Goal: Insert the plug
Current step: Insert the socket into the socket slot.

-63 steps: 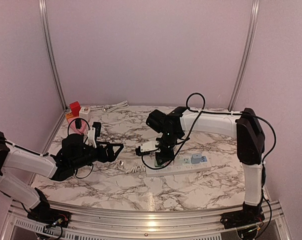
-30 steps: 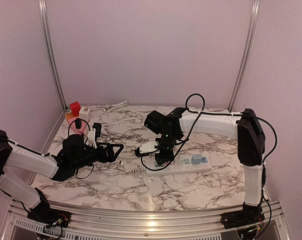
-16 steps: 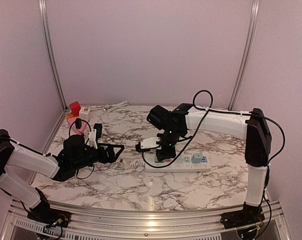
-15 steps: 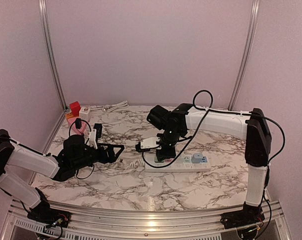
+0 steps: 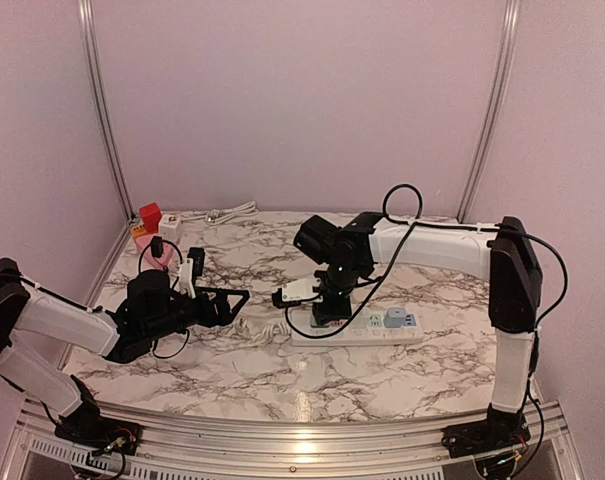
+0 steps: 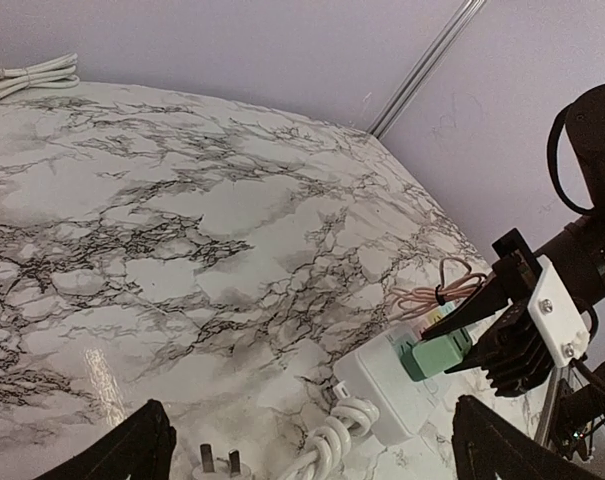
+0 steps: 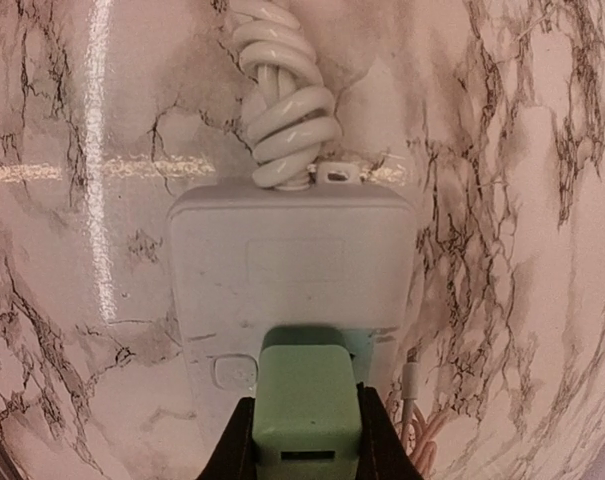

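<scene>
1. The right hand (image 7: 307, 445) points straight down, its 2 fingers pinching the green plug (image 7: 307, 400) by its sides.
2. The plug stands on the top face of the white power strip (image 7: 292, 270), at the end next to the strip's coiled cord (image 7: 282, 120). I cannot tell whether its prongs are fully seated.
3. The strip lies flat on the marble desk (image 5: 232, 375). A grey adapter (image 5: 393, 318) sits in it nearer its right end.
4. The left hand (image 5: 234, 305) hovers low over the desk, left of the strip, its 2 fingers spread wide and holding nothing.
5. A loose white 2-pin plug (image 6: 222, 462) lies on the desk just beside the coiled cord.
6. A tied pink cable (image 6: 437, 297) lies on the desk behind the strip.
</scene>
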You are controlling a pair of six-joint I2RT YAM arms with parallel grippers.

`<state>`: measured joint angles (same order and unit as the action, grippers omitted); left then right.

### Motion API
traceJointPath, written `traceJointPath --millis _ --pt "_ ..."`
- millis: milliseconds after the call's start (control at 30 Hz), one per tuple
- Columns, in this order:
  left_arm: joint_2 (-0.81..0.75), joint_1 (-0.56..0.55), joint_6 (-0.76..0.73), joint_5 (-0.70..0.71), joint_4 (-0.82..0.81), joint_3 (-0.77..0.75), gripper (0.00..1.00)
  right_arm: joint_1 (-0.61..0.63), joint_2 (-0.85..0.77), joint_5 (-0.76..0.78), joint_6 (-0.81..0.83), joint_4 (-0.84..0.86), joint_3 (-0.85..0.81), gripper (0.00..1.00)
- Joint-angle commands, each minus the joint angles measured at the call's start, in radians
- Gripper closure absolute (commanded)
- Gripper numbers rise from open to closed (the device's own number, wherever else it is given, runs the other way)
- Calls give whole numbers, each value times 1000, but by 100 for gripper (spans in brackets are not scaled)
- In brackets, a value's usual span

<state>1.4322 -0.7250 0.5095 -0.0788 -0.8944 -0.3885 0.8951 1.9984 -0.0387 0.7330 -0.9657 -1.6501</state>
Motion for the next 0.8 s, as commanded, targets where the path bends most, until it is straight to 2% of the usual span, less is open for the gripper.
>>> traceJointPath --millis 0,400,533,767 --pt "0 7 1 -9 -43 14 1 8 9 10 -2 44 -11 84" --pt "-2 7 1 -12 -44 14 1 6 14 22 -7 56 -4 80" --pt "-4 7 1 -12 -44 16 1 6 16 21 -7 48 -6 73" --pt "-1 9 4 -12 -46 16 1 6 15 31 -10 52 -7 72"
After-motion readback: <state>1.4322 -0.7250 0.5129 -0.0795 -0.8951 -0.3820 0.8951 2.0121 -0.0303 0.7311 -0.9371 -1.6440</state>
